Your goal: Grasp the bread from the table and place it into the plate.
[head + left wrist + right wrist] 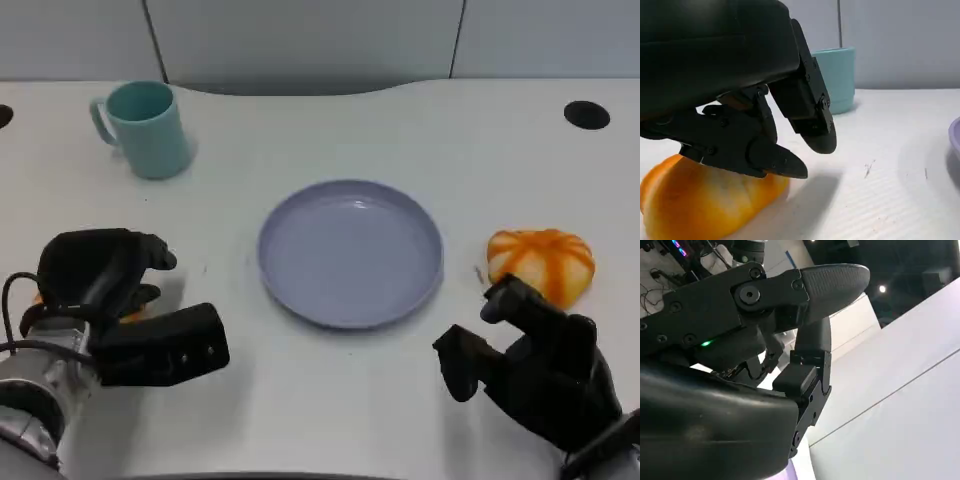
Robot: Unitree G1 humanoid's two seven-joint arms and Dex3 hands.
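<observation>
Bread under left hand's fingers

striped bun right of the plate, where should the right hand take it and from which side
Take the striped bun across its middle, low on its flanks, coming down from above. It is a low dome flat on the table, so probably only its sides offer hold. The right hand is just nearer the robot, holding nothing.
</observation>
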